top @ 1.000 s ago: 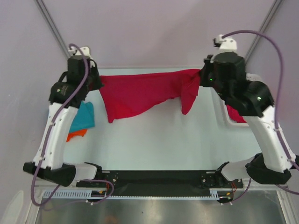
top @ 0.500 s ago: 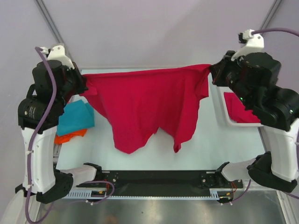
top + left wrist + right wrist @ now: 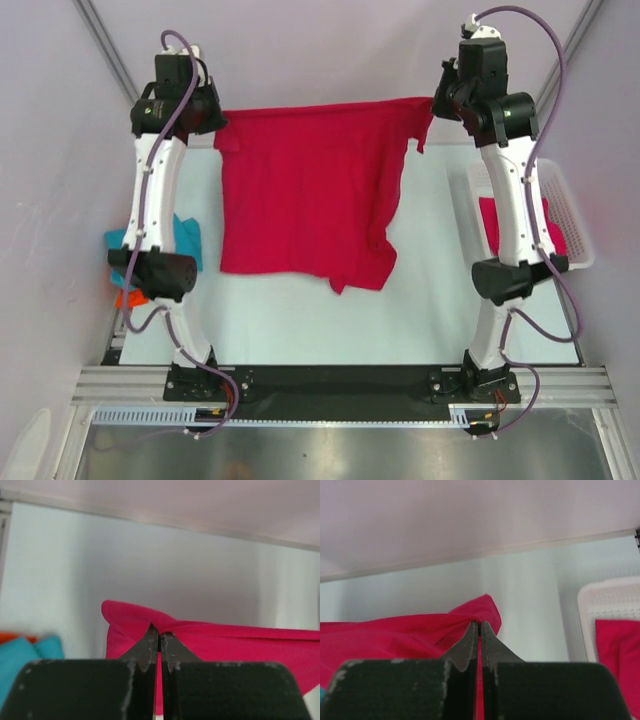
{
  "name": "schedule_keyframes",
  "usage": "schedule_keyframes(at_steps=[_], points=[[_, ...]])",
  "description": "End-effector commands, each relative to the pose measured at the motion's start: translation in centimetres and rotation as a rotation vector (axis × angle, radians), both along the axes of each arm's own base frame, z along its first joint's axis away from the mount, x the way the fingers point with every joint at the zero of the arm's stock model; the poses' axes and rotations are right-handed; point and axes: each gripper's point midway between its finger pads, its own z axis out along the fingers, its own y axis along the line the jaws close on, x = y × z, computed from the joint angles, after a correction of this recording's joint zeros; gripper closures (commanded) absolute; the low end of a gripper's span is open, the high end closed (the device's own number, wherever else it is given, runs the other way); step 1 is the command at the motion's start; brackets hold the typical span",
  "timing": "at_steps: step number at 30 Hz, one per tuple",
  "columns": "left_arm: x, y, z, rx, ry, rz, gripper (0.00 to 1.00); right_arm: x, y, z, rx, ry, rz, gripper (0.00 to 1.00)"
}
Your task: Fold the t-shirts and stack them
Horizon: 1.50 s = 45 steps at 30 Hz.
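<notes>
A crimson red t-shirt (image 3: 310,190) is stretched wide between both arms at the far side of the table, its lower part lying on the surface with a crumpled corner at the front right. My left gripper (image 3: 216,125) is shut on its left top corner (image 3: 130,625). My right gripper (image 3: 436,103) is shut on the right top corner (image 3: 480,611). A teal t-shirt (image 3: 185,238) and an orange one (image 3: 127,298) lie folded at the left, partly hidden by the left arm. Another red t-shirt (image 3: 500,225) lies in the basket.
The white mesh basket (image 3: 572,215) stands at the right edge of the table, behind the right arm. The lilac back wall runs just beyond the far edge. Both arms reach out long over the table's sides.
Both arms have swung out and extended toward the far edge, spreading the red t-shirt from a bunched strip to a wide sheet and laying its lower part on the table.
</notes>
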Motion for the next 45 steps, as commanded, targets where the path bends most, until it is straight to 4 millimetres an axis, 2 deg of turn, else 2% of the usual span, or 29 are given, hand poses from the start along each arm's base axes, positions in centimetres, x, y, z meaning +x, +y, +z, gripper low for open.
schedule_keyframes(at_steps=[1, 3, 4, 5, 7, 8, 10, 11, 12, 14, 15, 16, 17, 18, 19, 21, 25, 27, 28, 29, 30, 31, 33, 34, 35, 36, 38, 41, 45], points=[[2.8, 5.4, 4.8, 0.047, -0.172, 0.154, 1.0, -0.2, -7.9, 7.5, -0.035, -0.227, -0.183, 1.0], [2.9, 6.2, 6.5, 0.054, -0.236, 0.197, 1.0, -0.5, -8.4, 8.9, -0.021, -0.277, -0.181, 1.0], [2.3, 6.2, 8.0, 0.048, -0.272, 0.203, 1.0, -2.2, -8.7, 11.0, -0.016, -0.332, -0.185, 1.0], [1.7, 7.7, 9.3, 0.049, -0.306, 0.24, 1.0, -2.9, -8.9, 12.1, -0.013, -0.365, -0.192, 1.0], [-0.5, 8.0, 12.0, 0.054, -0.368, 0.255, 1.0, -4.8, -9.5, 13.8, -0.022, -0.404, -0.219, 1.0], [-1.2, 8.1, 12.8, 0.058, -0.387, 0.262, 1.0, -6.7, -10.0, 15.3, -0.035, -0.445, -0.234, 1.0], [-3.1, 8.4, 13.2, 0.068, -0.393, 0.283, 1.0, -8.0, -10.4, 15.2, -0.054, -0.437, -0.261, 1.0], [-3.3, 8.5, 13.0, 0.069, -0.396, 0.284, 1.0, -9.6, -10.8, 15.8, -0.055, -0.451, -0.267, 1.0], [-3.1, 8.2, 10.8, 0.066, -0.343, 0.268, 1.0, -9.0, -10.8, 13.7, -0.074, -0.391, -0.269, 1.0], [-3.2, 7.6, 8.9, 0.047, -0.302, 0.245, 1.0, -9.3, -11.2, 11.7, -0.093, -0.328, -0.278, 1.0], [-2.8, 6.8, 5.8, 0.028, -0.225, 0.203, 1.0, -8.8, -11.0, 9.9, -0.099, -0.276, -0.265, 1.0], [-2.7, 6.4, 4.4, 0.013, -0.193, 0.189, 1.0, -8.2, -11.0, 6.7, -0.114, -0.18, -0.258, 1.0], [-2.9, 5.9, 3.5, -0.001, -0.172, 0.171, 1.0, -7.9, -10.7, 5.0, -0.11, -0.135, -0.245, 1.0], [-3.0, 5.7, 0.7, -0.007, -0.108, 0.158, 1.0, -8.0, -10.0, 4.1, -0.085, -0.112, -0.213, 1.0], [-3.1, 5.4, 0.1, -0.015, -0.102, 0.149, 1.0, -7.4, -9.5, 1.5, -0.081, -0.057, -0.195, 1.0], [-3.8, 5.2, -1.0, -0.016, -0.084, 0.142, 1.0, -7.3, -7.9, 0.4, -0.023, -0.049, -0.133, 1.0], [-4.1, 5.4, -1.0, 0.001, -0.084, 0.139, 1.0, -4.4, -2.7, -3.8, 0.073, 0.011, 0.052, 1.0], [-4.2, 5.4, -0.9, 0.0, -0.085, 0.138, 1.0, -3.6, 1.3, -6.7, 0.11, 0.084, 0.177, 0.91], [-4.2, 5.3, -0.6, -0.002, -0.091, 0.135, 1.0, -2.4, 3.0, -9.7, 0.111, 0.16, 0.212, 0.9], [-4.2, 5.3, -0.7, -0.005, -0.09, 0.131, 1.0, -2.2, 4.4, -10.9, 0.11, 0.193, 0.243, 0.87], [-4.1, 5.1, -0.5, -0.015, -0.094, 0.126, 1.0, -2.4, 7.3, -12.5, 0.099, 0.233, 0.306, 0.87], [-3.8, 4.9, -0.5, -0.024, -0.097, 0.123, 1.0, -1.8, 8.8, -15.0, 0.091, 0.29, 0.332, 0.87], [-3.2, 2.1, 0.5, -0.09, -0.117, 0.001, 1.0, -2.0, 11.4, -17.1, 0.101, 0.342, 0.383, 0.87], [-2.4, 1.5, -0.2, -0.107, -0.091, -0.029, 1.0, -1.6, 12.4, -18.0, 0.118, 0.353, 0.399, 0.88], [-2.4, -1.3, 0.1, -0.143, -0.086, -0.125, 1.0, -1.8, 13.3, -18.3, 0.154, 0.362, 0.42, 0.88], [-2.4, -3.3, 1.8, -0.164, -0.118, -0.184, 1.0, -1.9, 13.8, -19.0, 0.169, 0.376, 0.429, 0.87], [-2.5, -6.1, 2.5, -0.213, -0.123, -0.284, 1.0, -1.9, 15.0, -19.4, 0.191, 0.374, 0.454, 0.85], [-4.4, -11.6, 6.3, -0.271, -0.197, -0.459, 1.0, -2.4, 16.3, -20.7, 0.173, 0.401, 0.474, 0.8], [-7.1, -14.8, 9.7, -0.36, -0.262, -0.6, 1.0, -2.7, 17.8, -22.5, 0.169, 0.444, 0.504, 0.75]])
